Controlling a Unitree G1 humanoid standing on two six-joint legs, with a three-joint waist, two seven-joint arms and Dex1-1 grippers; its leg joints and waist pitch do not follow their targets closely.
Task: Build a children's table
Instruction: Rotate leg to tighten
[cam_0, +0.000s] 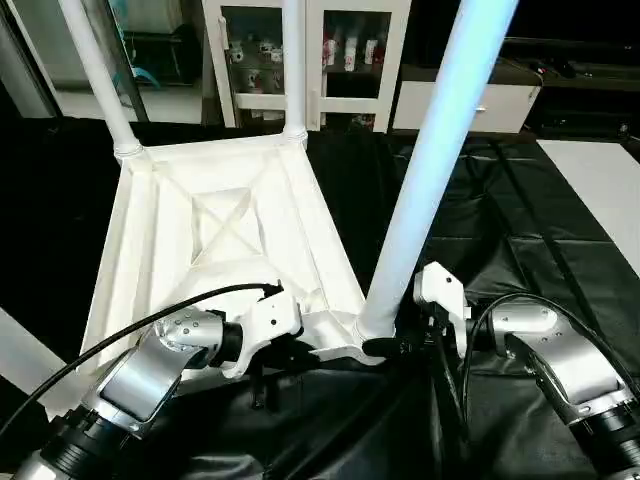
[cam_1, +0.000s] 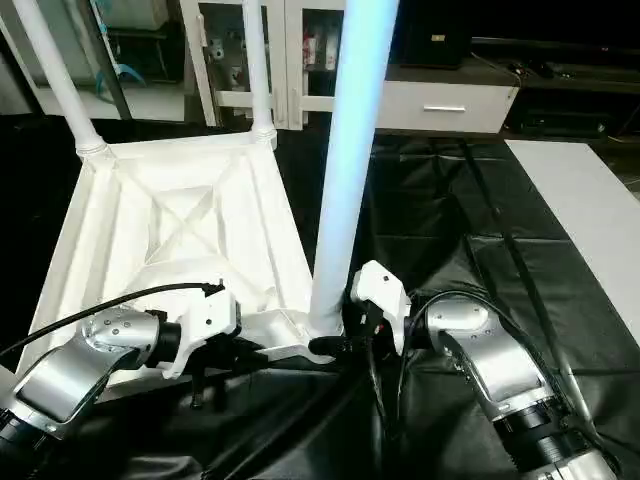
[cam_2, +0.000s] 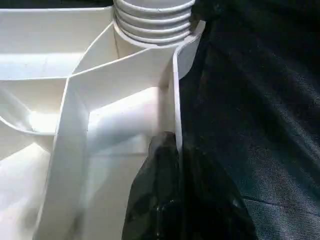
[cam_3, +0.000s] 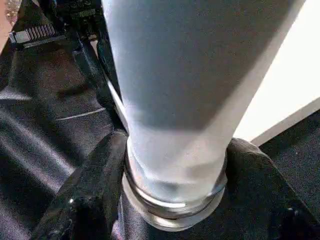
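Note:
The white tabletop (cam_0: 150, 260) lies upside down on black cloth, its X-ribs facing up. Two white legs (cam_0: 95, 70) (cam_0: 293, 60) stand in its far corner sockets. A third leg (cam_0: 440, 150) rises tilted from the near right corner socket (cam_0: 345, 335). My right gripper (cam_0: 385, 347) is at that leg's base, and its black fingers (cam_3: 95, 185) press on either side of the threaded collar (cam_3: 172, 200). My left gripper (cam_0: 285, 352) is shut on the tabletop's near rim (cam_2: 175, 100), just beside that socket.
Black cloth (cam_0: 500, 230) covers the work surface. A flat white board (cam_0: 600, 190) lies at the far right. A white cabinet (cam_0: 350, 60) stands behind. A white piece (cam_0: 20, 360) shows at the left edge. Cables (cam_0: 500, 310) loop over both forearms.

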